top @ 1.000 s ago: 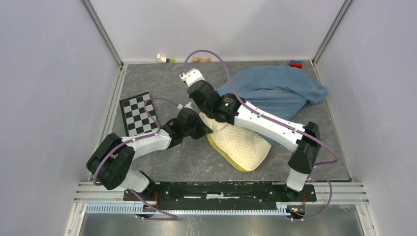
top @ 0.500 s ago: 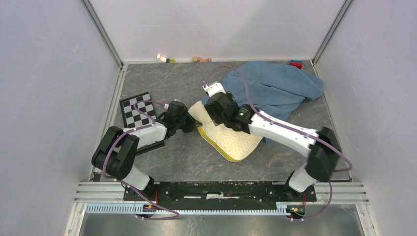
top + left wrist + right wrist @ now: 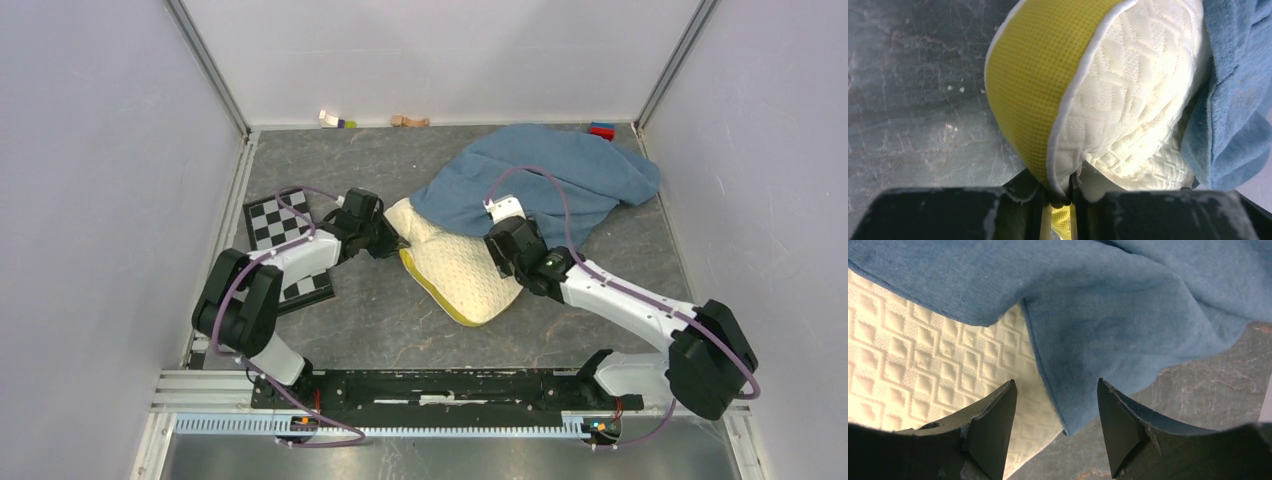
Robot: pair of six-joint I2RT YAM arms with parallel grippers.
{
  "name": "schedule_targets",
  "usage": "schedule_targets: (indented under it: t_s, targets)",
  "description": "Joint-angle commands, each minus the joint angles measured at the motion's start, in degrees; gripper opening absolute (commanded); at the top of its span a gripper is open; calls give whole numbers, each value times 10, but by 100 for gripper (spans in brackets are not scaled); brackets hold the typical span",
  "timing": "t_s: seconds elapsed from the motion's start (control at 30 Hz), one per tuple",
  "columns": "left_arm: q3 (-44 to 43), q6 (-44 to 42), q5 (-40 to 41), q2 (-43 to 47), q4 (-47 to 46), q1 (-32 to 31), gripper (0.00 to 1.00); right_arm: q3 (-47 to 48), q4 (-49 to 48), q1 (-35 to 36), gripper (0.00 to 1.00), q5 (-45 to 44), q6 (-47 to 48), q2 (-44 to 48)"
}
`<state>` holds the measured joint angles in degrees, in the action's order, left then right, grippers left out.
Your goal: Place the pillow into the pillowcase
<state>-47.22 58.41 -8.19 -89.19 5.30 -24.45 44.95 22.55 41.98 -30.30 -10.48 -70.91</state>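
While the left gripper pinches the pillow by its yellow-banded corner at centre, the right gripper hangs wide open over the pillowcase hem draped across the pillow's far end. Soft and light, the pillow probably holds best by its piped corners; only wrist views reveal pinch and hem.

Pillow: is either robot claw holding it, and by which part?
Yes. The left gripper pinches the pillow by its yellow-banded edge seam. The right gripper is open over the pillowcase hem, holding nothing.
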Motion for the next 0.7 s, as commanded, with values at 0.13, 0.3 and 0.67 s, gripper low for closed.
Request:
schedule_targets:
  t_s: [0.13, 0.3, 0.67]
  targets:
    - [-93, -103, -29, -50, 63, 6, 23, 33, -49, -22, 60, -42, 13, -84]
    - [-113, -128, -23, -32, 108, 6, 45, 41, -37, -30, 32, -9, -7, -96]
    - [61, -50, -46, 160, 68, -83, 100, 69, -22, 0, 14, 66, -52, -66]
